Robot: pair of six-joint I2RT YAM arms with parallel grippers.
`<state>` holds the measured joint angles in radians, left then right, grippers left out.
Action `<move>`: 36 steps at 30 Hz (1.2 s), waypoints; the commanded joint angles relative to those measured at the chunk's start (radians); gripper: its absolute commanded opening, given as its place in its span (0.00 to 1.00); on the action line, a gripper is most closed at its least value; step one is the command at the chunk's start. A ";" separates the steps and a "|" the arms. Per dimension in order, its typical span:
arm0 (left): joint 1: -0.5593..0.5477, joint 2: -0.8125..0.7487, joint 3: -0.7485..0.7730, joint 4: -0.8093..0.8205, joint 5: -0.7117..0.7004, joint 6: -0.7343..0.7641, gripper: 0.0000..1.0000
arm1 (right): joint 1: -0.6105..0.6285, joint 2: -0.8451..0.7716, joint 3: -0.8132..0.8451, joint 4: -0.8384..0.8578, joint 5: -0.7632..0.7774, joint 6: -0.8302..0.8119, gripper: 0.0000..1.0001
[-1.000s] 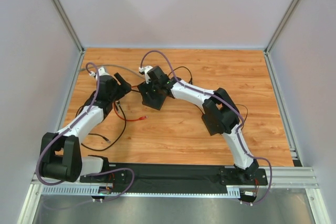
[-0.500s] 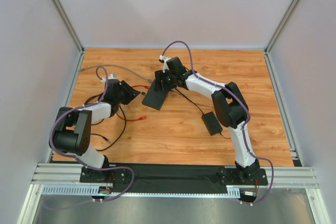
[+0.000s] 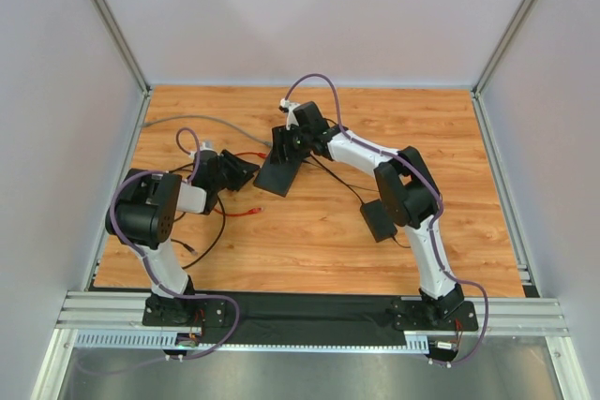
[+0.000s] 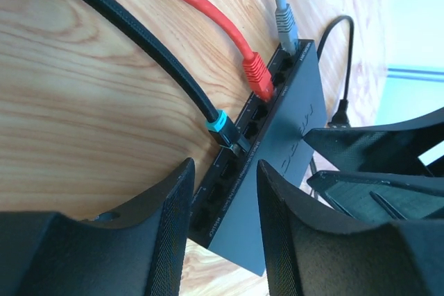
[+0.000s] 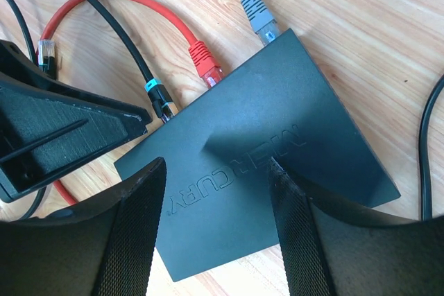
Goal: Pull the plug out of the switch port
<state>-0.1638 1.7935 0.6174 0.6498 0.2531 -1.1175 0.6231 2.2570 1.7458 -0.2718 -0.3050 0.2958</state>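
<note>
Left end effector point(image 4: 225, 168), fingers point(image 4: 173, 213) parted, faces the switch point(image 4: 291, 143).

Pale grey walls point(image 3: 309, 16), aluminium corner posts point(image 3: 111, 25), wood-grain tabletop point(image 3: 450, 138).

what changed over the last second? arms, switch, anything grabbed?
The left gripper swung right, up to the switch's port edge, its elbow folding back; it holds nothing. The right gripper shifted a little, still over the switch, its elbow uncovering the adapter brick. Switch stayed put, plugs still seated.
</note>
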 commanded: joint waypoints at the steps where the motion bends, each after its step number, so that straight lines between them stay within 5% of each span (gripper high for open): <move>1: -0.005 0.001 -0.011 0.111 -0.005 -0.042 0.49 | 0.004 0.036 0.034 -0.020 -0.008 0.009 0.62; 36: -0.005 0.095 0.059 -0.067 -0.025 -0.137 0.41 | 0.003 0.055 0.058 -0.041 -0.014 0.006 0.61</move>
<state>-0.1638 1.8648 0.6647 0.6640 0.2516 -1.2633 0.6231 2.2742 1.7710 -0.2771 -0.3157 0.2989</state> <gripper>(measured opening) 0.417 0.617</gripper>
